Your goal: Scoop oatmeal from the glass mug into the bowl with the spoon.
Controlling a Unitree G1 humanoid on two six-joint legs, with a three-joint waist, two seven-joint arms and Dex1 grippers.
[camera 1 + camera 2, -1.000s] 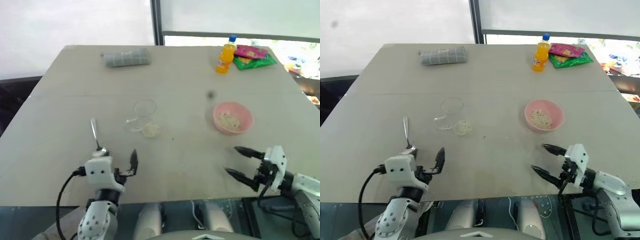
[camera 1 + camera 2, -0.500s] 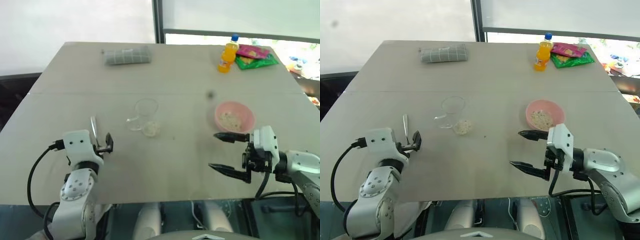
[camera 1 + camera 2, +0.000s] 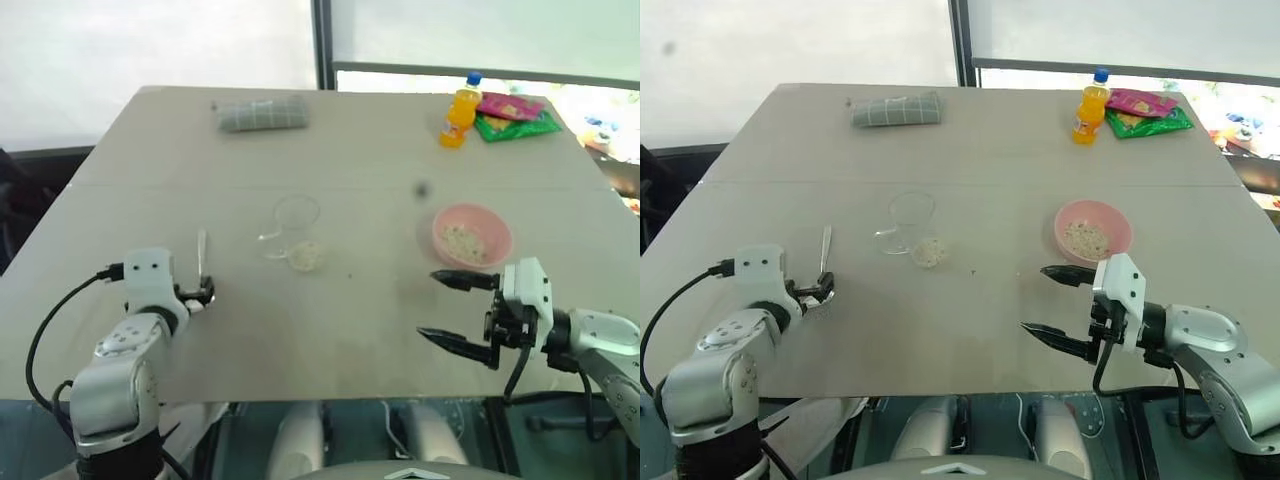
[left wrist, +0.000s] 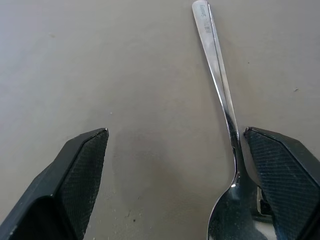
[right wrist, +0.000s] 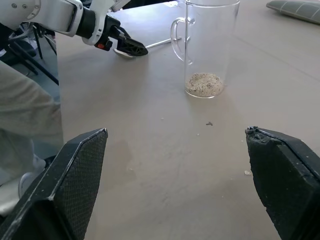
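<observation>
Oval bowl of the slim silver metal spoon (image 4: 223, 95) partly hidden behind a black finger (image 4: 284, 175) of the left gripper (image 4: 175, 185), cut off by the frame edge. Print on the pink and green snack packets (image 3: 512, 112) too small to read.

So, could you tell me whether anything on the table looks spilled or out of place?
A few stray crumbs lie on the table a little way from the glass mug, which stands upright with a little oatmeal at its bottom. The spoon lies flat on the table. Otherwise nothing stands out.
</observation>
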